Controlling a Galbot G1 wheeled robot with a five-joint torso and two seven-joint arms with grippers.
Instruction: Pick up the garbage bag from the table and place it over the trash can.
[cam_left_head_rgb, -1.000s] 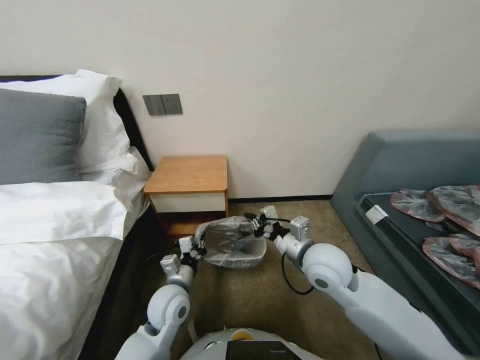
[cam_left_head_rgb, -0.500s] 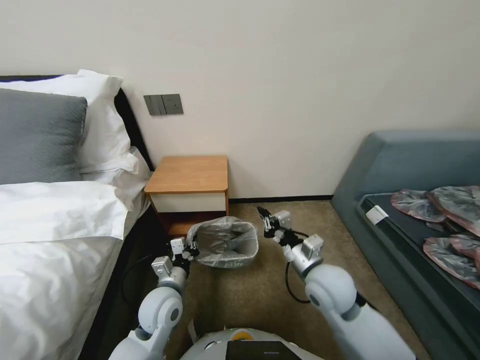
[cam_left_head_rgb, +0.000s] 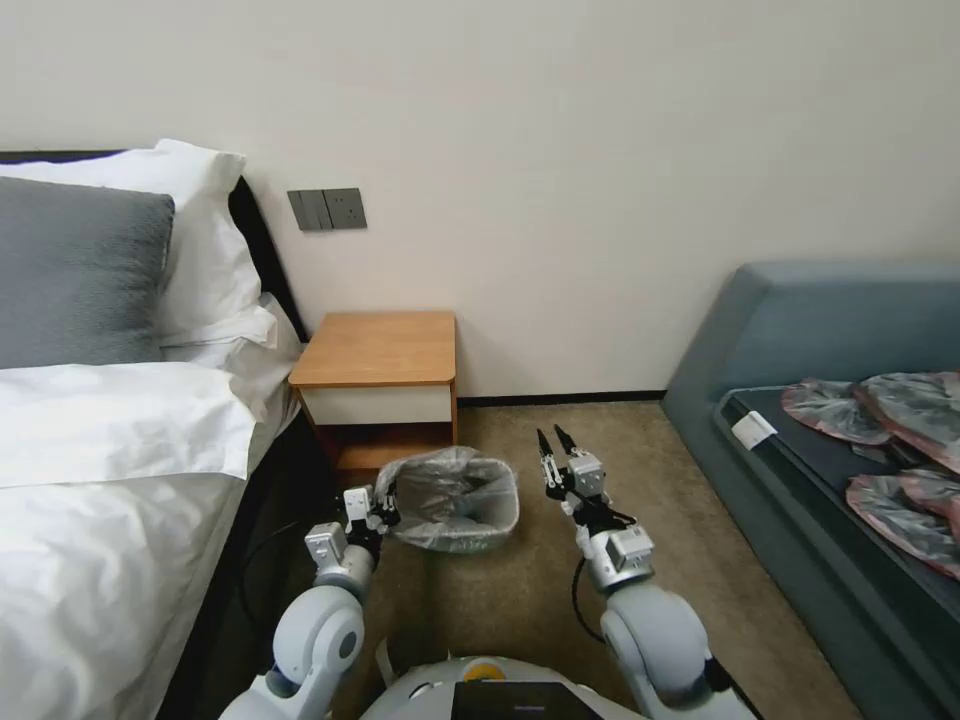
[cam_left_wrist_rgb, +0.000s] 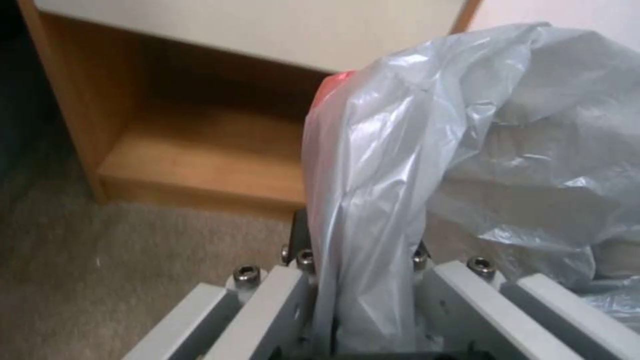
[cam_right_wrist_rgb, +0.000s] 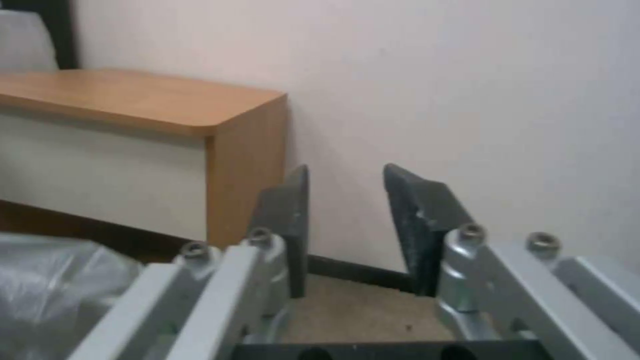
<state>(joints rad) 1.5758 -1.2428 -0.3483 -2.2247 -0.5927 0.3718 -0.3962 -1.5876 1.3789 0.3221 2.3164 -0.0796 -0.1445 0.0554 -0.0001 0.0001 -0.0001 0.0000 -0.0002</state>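
The thin, crinkly translucent grey garbage bag (cam_left_head_rgb: 452, 490) with a pinkish-red rim is draped over the small cream-beige plastic trash can (cam_left_head_rgb: 470, 532), which stands on the tan carpet (cam_left_head_rgb: 520, 600) just in front of the small bedside table (cam_left_head_rgb: 378, 350) with an orange-brown wood top, white drawer front and low shelf. The left gripper (cam_left_head_rgb: 385, 505) is at the bin's left edge, its fingers closed on a gathered fold of the bag; in the left wrist view the plastic (cam_left_wrist_rgb: 373, 200) runs up from between the fingers. The right gripper (cam_left_head_rgb: 553, 447) is raised just to the right of the bin, clear of the bag, its dark fingers (cam_right_wrist_rgb: 287, 220) parted and holding nothing.
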